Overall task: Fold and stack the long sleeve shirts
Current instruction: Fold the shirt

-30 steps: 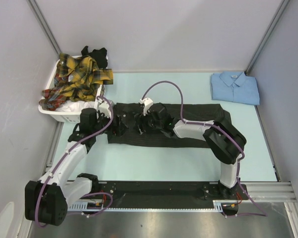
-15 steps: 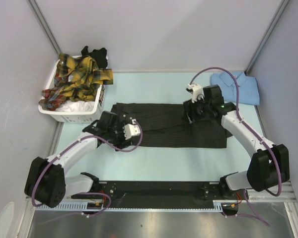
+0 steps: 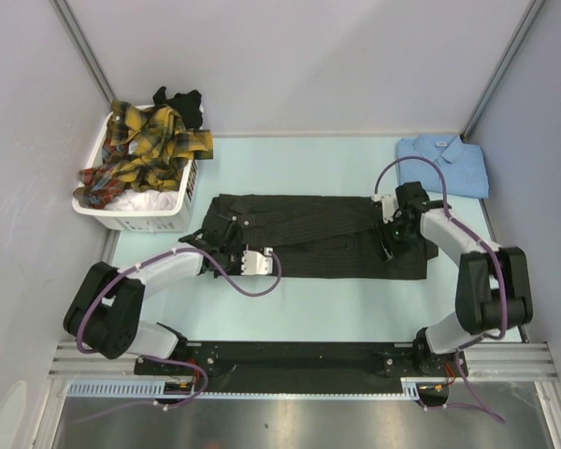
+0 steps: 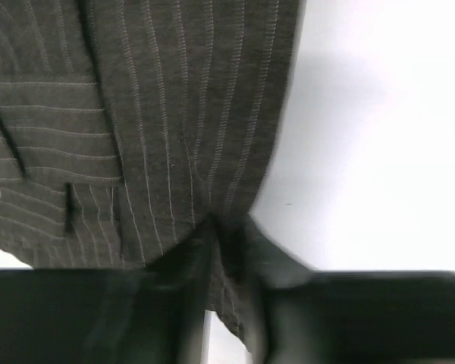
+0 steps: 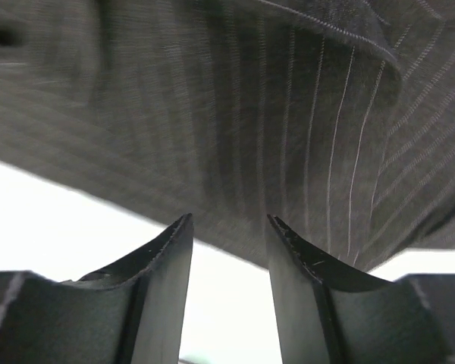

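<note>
Top external view is showing the black shirt [image 3: 309, 234] lying as a long flat band across the middle of the frame on the worktop [image 3: 309, 168], with both arms reaching onto its near edge. Left tool [image 4: 224, 231] is sitting narrow and pinching a pucker of hem at the band's lower left. Right tool [image 5: 229, 224] is standing part-open with its tips straddling the hem at the band's right end. Worktop is showing between its fingers, so it is not clamping yet.

Risks:
- If the lift is starting before the right tool is closing, only the left end is rising and the fold is going skew.
- The left pinch is looking thin and close to the edge, so the cloth may be slipping out under tension.
- Either tool may be catching only the top layer, which would be pulling the layers apart.

Blue shirt [image 3: 442, 164] is lying folded at upper right, just beyond the right arm. A wide swing there could be nudging it.

Basket [image 3: 131, 217] at upper left is holding plaid shirts [image 3: 145, 150], which are heaping over the rim. Dark cloth [image 3: 179, 98] is hanging at its far edge. Something white is showing underneath; cannot tell what.
</note>
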`<state>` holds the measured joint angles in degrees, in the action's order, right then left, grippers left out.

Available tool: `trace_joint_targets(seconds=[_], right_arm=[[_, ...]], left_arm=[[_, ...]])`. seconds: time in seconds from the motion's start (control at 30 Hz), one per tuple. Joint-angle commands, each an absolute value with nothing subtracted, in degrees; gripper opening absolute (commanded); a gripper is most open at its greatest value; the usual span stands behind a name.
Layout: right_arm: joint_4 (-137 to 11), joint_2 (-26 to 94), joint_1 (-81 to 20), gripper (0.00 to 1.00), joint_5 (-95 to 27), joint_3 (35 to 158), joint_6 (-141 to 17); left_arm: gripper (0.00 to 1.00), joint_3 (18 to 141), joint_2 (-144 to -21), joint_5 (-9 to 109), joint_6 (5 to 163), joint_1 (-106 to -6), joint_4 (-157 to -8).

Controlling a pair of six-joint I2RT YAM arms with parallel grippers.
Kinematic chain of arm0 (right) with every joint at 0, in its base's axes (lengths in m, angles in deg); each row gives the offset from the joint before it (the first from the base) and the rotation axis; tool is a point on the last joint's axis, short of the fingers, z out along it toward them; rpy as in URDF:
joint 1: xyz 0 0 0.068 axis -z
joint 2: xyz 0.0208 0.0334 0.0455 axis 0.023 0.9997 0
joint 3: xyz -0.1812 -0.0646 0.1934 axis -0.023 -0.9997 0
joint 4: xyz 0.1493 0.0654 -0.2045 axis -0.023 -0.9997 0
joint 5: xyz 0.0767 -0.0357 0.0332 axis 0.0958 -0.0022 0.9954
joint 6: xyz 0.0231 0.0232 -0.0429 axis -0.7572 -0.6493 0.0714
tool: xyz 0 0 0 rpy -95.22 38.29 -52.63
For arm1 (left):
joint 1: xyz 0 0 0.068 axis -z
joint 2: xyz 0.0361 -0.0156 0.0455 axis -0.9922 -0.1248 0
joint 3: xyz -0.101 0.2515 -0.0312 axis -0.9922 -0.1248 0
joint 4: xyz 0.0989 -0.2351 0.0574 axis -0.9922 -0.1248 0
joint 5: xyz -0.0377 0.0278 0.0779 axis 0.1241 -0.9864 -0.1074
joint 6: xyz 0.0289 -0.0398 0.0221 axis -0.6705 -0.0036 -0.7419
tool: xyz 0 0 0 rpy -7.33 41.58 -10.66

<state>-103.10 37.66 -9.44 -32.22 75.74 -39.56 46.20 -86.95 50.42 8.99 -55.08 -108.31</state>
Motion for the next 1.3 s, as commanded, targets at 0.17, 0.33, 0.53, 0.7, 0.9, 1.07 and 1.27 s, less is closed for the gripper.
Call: trace_joint_targets(seconds=[0.17, 0.33, 0.53, 0.7, 0.9, 1.07, 1.27], right_arm=[[-95.82, 53.33, -8.7, 0.43, -37.76, 81.69, -34.26], [-93.36, 61.06, -10.11, 0.43, -38.72, 87.15, -30.31], [-90.28, 73.02, -16.95, 0.42, -41.1, 102.77, -25.47], [-85.02, 79.35, -22.67, 0.42, -41.45, 113.07, -22.84], [-82.36, 79.64, -27.51, 0.42, -42.51, 120.03, -20.02], [-82.27, 70.68, -22.16, 0.47, -40.33, 113.79, -19.57], [-92.46, 62.49, -13.46, 0.49, -30.58, 114.67, -29.65]], left_arm=[[0.03, 42.29, -77.29, 56.22, 10.28, -46.02, -125.47], [0.05, 41.23, -73.59, 58.69, 22.91, -31.78, -129.78], [0.56, 47.02, -73.24, 64.41, 30.75, -30.27, -131.54], [0.66, 52.21, -68.77, 69.94, 36.81, -37.46, -130.41], [0.72, 54.58, -67.42, 69.43, 43.85, -48.8, -125.05], [0.69, 56.08, -73.4, 63.8, 50.09, -60.32, -121.18], [0.7, 56.17, -78.5, 61.16, 52.2, -62.26, -116.35]])
